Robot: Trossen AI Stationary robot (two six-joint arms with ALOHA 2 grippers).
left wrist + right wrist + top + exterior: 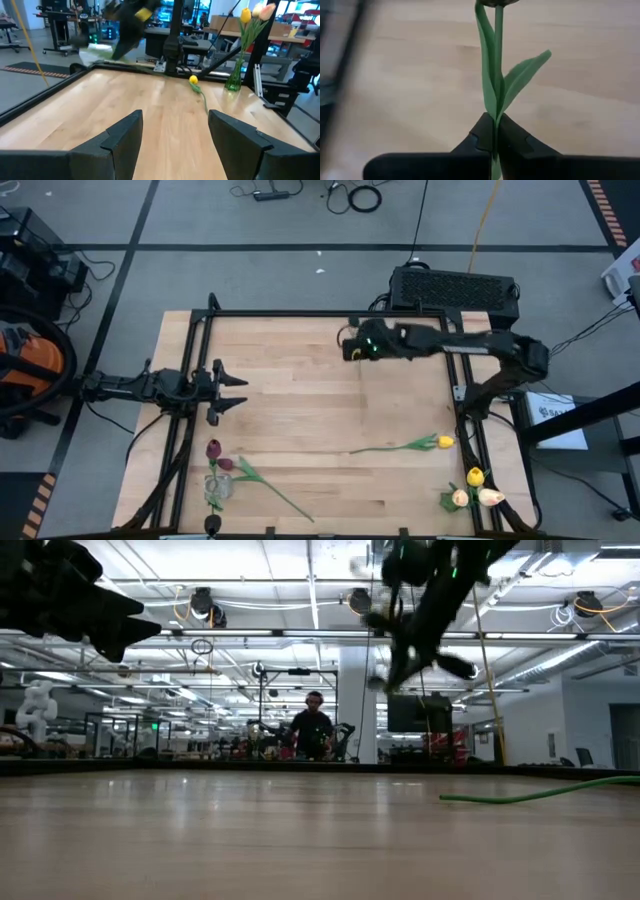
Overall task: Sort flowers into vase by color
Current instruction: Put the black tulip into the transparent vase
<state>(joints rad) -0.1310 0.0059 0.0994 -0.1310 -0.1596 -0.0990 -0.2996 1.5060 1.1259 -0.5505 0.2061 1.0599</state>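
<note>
A pale wooden table [300, 400] fills the overhead view, with dark arms reaching in from either side. The left gripper [238, 392] hangs above the left side of the board, its jaws parted and holding nothing. The right gripper [350, 345] hovers near the far edge, its fingers [480, 137] pinched tight on the green stem of a tulip [497, 75] whose head points away from the wrist camera. A clear vase [216, 488] at the near left corner holds dark red tulips [214, 450], and a second vase [234, 80] at the near right corner holds yellow and peach tulips [478, 488]. One yellow tulip [440, 442] lies flat on the wood beside the right-hand vase.
</note>
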